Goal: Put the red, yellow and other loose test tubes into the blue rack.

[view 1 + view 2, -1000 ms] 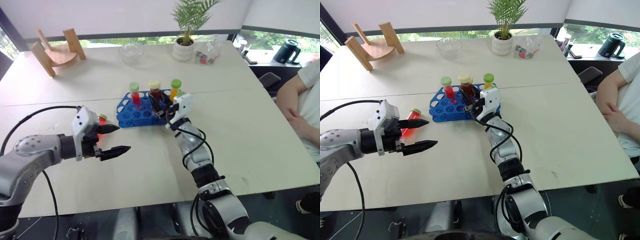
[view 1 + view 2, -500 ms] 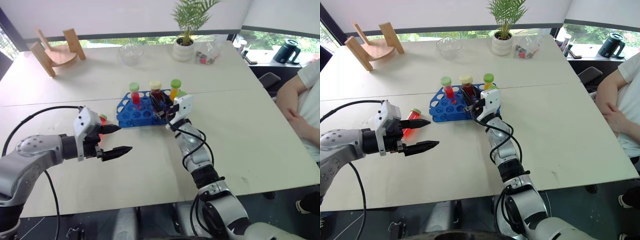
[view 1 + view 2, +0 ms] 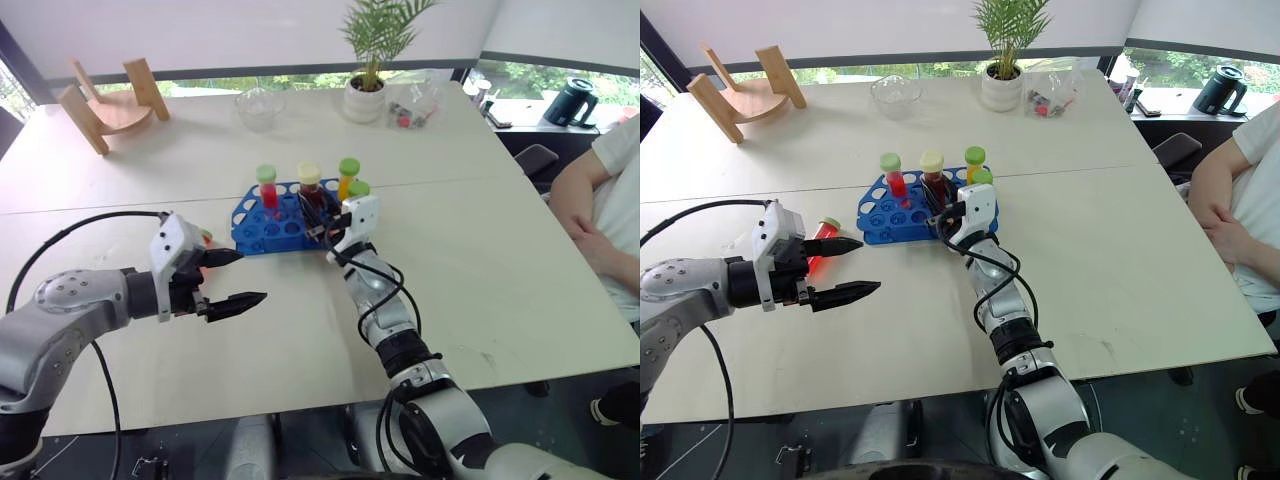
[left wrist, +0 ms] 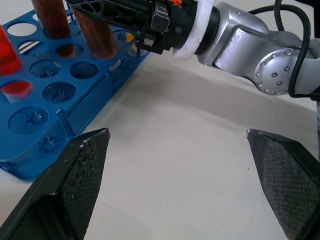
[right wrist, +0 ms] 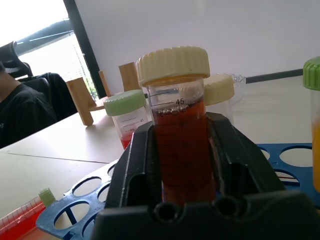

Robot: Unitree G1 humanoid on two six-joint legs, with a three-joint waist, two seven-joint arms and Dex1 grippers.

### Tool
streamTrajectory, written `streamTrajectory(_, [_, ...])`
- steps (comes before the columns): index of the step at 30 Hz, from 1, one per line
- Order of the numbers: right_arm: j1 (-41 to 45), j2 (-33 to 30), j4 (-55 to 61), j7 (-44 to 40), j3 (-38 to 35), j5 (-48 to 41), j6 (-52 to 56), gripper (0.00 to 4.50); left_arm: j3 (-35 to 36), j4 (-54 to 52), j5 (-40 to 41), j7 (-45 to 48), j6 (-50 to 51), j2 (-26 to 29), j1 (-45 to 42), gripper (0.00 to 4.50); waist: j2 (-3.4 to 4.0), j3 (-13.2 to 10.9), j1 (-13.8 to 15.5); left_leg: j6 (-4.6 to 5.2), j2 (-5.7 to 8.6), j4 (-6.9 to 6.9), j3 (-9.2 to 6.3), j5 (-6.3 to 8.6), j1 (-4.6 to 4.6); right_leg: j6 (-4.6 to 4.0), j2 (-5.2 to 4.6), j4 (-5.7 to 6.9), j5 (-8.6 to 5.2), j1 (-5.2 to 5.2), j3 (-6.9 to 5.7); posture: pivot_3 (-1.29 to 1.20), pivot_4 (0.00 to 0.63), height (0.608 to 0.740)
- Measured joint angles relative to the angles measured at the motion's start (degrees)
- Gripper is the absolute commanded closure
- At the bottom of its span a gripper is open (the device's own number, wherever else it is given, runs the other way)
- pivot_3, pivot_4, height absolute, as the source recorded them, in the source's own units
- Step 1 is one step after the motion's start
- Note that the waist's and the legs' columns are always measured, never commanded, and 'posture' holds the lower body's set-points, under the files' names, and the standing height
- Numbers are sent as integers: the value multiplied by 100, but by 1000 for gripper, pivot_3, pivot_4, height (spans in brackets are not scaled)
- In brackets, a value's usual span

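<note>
Right jaws (image 5: 185,165) flanking upright brown tube (image 5: 176,120) in blue rack (image 3: 262,228), grip unclear, left jaws (image 3: 228,280) wide, empty

Blue rack (image 3: 902,212) holds upright tubes: red with green cap (image 3: 892,172), two brown with cream caps (image 5: 176,125), yellow with green cap (image 3: 974,163) in its far holes; one red tube (image 3: 820,243) lies left of the rack.

We read "45" printed beside graduation lines on cream-capped tube (image 5: 176,125) of brown liquid, just above liquid level. Other markings too small for us.
</note>
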State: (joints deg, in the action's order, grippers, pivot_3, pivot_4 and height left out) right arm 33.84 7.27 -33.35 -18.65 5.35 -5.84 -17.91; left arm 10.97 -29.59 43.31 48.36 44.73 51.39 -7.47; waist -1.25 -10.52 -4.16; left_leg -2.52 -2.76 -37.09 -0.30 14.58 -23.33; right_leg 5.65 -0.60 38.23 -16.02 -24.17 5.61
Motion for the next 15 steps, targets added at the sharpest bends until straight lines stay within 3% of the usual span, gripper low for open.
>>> streamTrajectory(3, [-260,-77,124,-145,96,30,150,36,0,-12,-1,-10,1,0,9,0,2,-1,9,0,0,3,-1,0,-4,0,-1,0,0,-5,-1,0,150,740])
streamTrajectory(6, [-567,-282,704,-265,222,85,540,36,3,-21,-1,-116,6,-57,7,0,1,-1,23,0,2,2,-2,0,-6,0,-4,-1,0,-4,-1,0,150,740])
streamTrajectory(10, [-1398,-1049,2537,-716,490,-5,1895,36,111,30,-41,-594,175,-185,-103,0,0,0,37,0,4,-1,-3,0,-8,1,-5,-2,-1,-3,-1,0,150,740])
streamTrajectory(15, [-1798,-2473,4789,-1578,486,-704,3967,36,87,466,-211,-1351,986,-75,-1036,0,3,-4,33,1,4,-9,-6,0,-5,2,3,-1,-2,3,-1,0,150,740])
